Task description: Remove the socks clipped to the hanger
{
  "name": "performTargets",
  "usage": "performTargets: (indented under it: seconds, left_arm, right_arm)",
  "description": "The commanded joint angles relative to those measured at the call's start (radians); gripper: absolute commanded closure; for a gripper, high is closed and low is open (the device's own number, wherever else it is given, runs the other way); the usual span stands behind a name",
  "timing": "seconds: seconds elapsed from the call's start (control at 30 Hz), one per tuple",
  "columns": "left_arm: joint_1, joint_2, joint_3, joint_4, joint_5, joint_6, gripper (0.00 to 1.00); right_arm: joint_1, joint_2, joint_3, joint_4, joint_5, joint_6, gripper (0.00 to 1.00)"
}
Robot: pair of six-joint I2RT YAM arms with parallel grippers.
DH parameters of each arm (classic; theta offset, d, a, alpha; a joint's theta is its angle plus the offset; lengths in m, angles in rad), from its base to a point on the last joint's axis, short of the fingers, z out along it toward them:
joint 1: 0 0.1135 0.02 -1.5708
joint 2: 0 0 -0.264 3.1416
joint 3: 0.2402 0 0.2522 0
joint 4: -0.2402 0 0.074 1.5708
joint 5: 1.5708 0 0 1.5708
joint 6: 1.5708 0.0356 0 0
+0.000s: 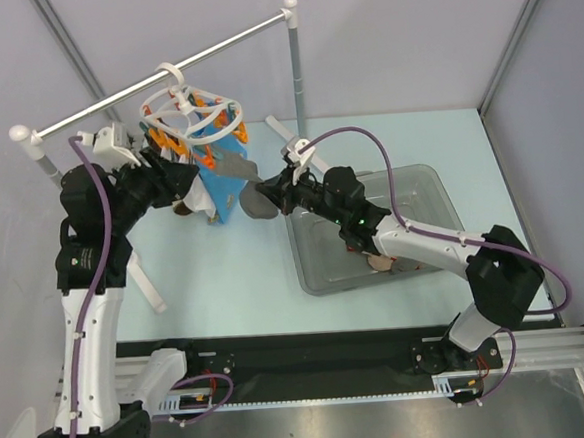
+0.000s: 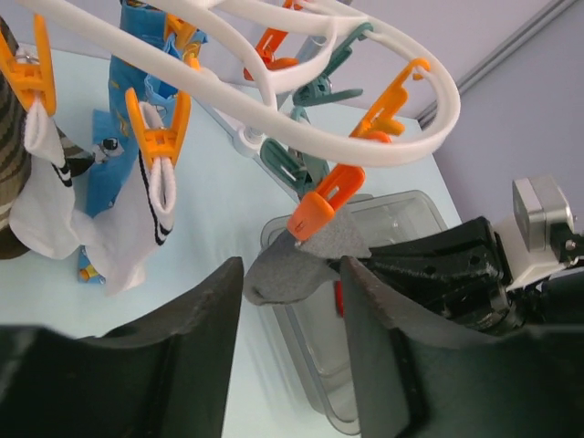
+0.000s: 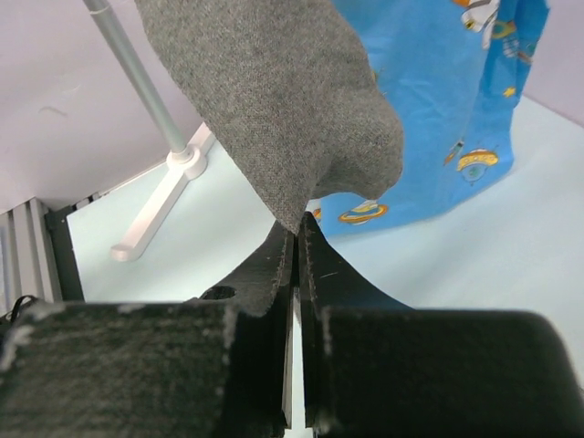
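Nearest to me the two arms stand at the front edge of the table (image 1: 236, 283). Between them the pale top lies bare up to the hanging things, so there is free room in the middle. On the right a clear plastic bin (image 1: 420, 185) takes much of the space, and the right arm reaches across its left part. On the left a white foot of the stand (image 1: 146, 287) lies on the table beside the left arm.

The right gripper (image 3: 297, 233) is pressed together on the lower edge of the grey sock (image 3: 283, 109). The sock rises from there to an orange clip (image 2: 321, 203) that bites its upper corner.

The left gripper (image 2: 292, 265) is spread, with nothing between its fingers. The grey sock and its clip are just beyond the tips and do not touch them.

Farther back, white socks (image 2: 41, 214) and a brown striped sock (image 2: 7, 182) hang from other clips of the hanger (image 2: 450, 100). Beside them hangs a blue printed cloth (image 3: 456, 109). The hanger hooks over the rail (image 1: 229, 38), and the walls (image 1: 409, 30) close in behind and at both sides.
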Motion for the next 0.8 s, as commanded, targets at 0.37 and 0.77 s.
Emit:
performTargets:
  seconds: [0.37,0.77]
  left_arm:
    - [-0.002,0.085,-0.028,0.071,-0.147,-0.028,0.68]
    - [-0.002,0.079,-0.065,0.193,0.03,-0.083,0.64]
  right_arm:
    - [-0.003,0.059,0.072,-0.034,-0.24,0.048,1.0]
    - [0.041,0.144,0.167,-0.081,-0.258,0.05,1.0]
